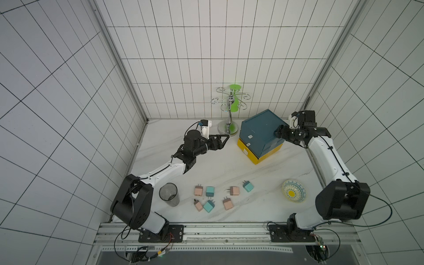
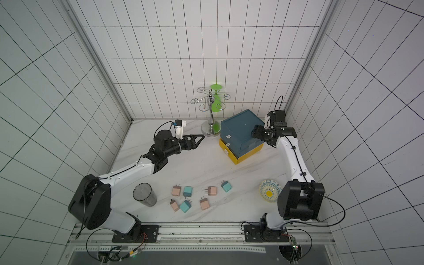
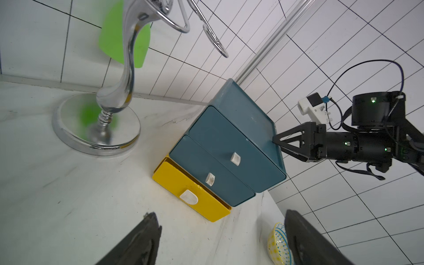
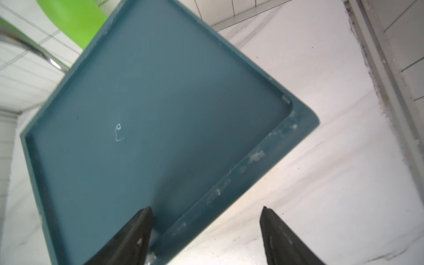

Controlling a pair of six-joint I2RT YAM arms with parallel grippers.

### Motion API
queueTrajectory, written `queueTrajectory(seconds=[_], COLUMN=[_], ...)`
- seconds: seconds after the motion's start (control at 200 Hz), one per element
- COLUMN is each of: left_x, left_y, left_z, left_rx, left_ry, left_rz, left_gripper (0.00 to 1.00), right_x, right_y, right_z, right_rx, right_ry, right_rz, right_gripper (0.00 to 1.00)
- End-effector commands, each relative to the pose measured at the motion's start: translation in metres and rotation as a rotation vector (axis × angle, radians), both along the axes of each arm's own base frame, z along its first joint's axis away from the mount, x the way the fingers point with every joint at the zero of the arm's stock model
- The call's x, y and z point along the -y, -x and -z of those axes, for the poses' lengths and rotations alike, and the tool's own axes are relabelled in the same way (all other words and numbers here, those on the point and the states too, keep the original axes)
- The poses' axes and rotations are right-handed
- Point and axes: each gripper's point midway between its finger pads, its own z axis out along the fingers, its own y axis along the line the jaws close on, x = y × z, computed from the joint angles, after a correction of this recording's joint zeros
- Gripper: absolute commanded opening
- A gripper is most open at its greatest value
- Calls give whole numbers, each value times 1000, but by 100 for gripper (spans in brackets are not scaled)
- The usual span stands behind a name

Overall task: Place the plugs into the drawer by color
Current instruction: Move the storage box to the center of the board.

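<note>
Our left gripper [image 1: 226, 141] gaped wide, empty; our right gripper [image 4: 206, 207] stood spread astride the top rim of the drawer unit [image 1: 259, 133]; seven plugs [image 1: 209, 191] lay loose.

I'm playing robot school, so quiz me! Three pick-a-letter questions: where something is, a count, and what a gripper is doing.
1. Where are the plugs? A in the drawer; B on the table; C in the cup.
2. How many teal plugs? A three; B five; C one.
3. The left gripper is: A shut on a plug; B shut on the cup; C open, empty.
Answers: B, all seven lie on the table. A, three teal beside four pink plugs. C, its jaws stand apart, nothing between.
</note>
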Motion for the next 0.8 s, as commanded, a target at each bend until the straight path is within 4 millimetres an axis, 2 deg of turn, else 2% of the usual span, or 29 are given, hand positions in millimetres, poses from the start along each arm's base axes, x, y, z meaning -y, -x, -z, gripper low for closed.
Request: queueTrajectory(seconds=[0.0, 0.125, 0.235, 0.3, 0.4, 0.585, 0.67, 0.795], left_x=[-4, -9, -12, -18, -22, -18, -23, -26], left_y=[-4, -30, -41, -40, -42, -52, -56, -66], left_z=[-17, -5, 1, 6, 7, 7, 12, 18], left_rx=[28, -13, -18, -15, -2, -19, -6, -36], left_ry=[9, -21, -64, -90, -81, -124, -109, -78], left_rz=[-38, -107, -113, -155, -176, -143, -170, -150], left_gripper=[87, 89, 90, 90, 90, 90, 90, 91], right_x=[-4, 0, -23, -31, -46, -70, -89, -108], right_y=[-2, -12, -21, -23, -14, 14, 23, 34], right_z=[3, 12, 9, 20, 44, 63, 64, 58], right_rx=[43, 25, 48, 45, -50, -134, -156, -164], right_ry=[-33, -43, -80, -54, -92, -140, -164, -111], right_rz=[63, 92, 28, 10, -67, -206, -291, -373], right_gripper=[89, 90, 88, 87, 79, 73, 71, 71])
